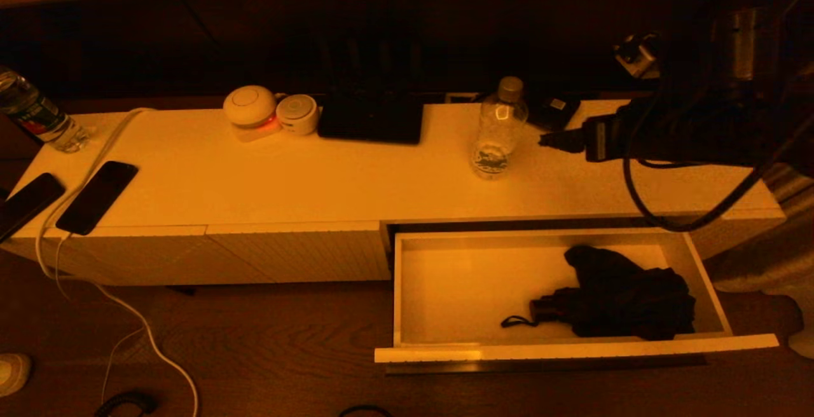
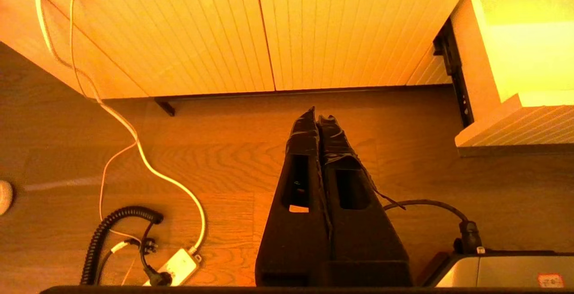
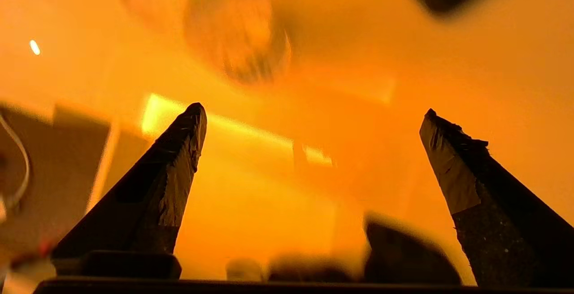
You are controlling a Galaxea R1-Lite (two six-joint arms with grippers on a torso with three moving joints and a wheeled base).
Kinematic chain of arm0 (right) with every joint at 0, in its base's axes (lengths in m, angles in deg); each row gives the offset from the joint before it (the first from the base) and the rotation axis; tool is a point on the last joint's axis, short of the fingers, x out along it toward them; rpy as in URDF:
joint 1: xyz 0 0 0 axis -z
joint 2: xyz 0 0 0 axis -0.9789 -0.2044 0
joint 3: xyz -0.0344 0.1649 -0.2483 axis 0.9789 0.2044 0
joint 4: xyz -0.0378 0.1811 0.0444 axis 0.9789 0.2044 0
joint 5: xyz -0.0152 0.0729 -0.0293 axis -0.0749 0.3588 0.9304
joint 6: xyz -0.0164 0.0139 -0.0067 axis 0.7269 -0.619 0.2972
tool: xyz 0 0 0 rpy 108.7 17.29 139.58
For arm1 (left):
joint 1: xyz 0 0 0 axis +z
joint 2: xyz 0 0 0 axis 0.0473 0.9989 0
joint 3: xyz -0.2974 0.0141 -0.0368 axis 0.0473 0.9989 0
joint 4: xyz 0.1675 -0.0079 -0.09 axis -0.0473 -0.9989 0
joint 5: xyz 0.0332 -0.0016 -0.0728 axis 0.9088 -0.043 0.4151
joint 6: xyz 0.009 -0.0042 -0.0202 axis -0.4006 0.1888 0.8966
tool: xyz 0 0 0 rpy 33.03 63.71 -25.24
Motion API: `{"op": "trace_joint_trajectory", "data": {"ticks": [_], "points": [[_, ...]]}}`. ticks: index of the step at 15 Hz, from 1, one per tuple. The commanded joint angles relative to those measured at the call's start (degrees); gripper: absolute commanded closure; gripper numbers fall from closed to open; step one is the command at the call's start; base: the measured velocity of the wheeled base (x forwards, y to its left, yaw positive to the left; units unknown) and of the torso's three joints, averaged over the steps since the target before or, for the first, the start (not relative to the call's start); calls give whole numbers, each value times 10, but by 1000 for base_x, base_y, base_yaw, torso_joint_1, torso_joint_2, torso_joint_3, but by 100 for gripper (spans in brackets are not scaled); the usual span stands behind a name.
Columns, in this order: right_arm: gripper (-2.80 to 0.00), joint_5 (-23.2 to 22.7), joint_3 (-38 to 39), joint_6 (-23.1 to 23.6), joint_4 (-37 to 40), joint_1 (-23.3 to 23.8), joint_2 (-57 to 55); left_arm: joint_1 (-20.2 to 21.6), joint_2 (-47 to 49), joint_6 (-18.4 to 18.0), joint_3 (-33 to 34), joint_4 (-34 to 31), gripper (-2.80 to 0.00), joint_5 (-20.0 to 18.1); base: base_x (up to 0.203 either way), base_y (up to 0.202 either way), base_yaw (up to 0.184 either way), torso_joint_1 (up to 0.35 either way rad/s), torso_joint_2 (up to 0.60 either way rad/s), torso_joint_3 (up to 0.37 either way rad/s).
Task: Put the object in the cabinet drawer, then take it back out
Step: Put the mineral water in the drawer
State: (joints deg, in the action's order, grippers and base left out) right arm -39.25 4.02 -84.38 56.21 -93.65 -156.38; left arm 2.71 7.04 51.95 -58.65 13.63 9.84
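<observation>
Below, folded umbrella (image 1: 626, 296) in open cabinet drawer (image 1: 572, 348), right gripper (image 1: 559, 140) spread overhead

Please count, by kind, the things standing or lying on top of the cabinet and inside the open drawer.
Clear plastic bottles: 2
Dark phones: 2
Round white devices: 2
Flat black devices at the back: 2
Folded dark umbrella in the cabinet drawer: 1
Total: 9
</observation>
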Motion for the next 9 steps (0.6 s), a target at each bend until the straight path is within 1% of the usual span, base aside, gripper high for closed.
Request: {"op": "trace_joint_trajectory", "data": {"ticks": [1, 5, 7, 9], "points": [[-280, 2, -4, 0, -42, -16, -48, 0, 0, 0, 0, 0, 0, 0, 0, 0, 0, 0, 0, 0], [-280, 5, 11, 4, -127, -34, -69, 0, 0, 0, 0, 0, 0, 0, 0, 0, 0, 0, 0, 0], [-280, 22, 24, 22, -187, -44, -76, 0, 0, 0, 0, 0, 0, 0, 0, 0, 0, 0, 0, 0], [-280, 37, 24, 28, -253, -49, -102, 0, 0, 0, 0, 0, 0, 0, 0, 0, 0, 0, 0, 0]]}}
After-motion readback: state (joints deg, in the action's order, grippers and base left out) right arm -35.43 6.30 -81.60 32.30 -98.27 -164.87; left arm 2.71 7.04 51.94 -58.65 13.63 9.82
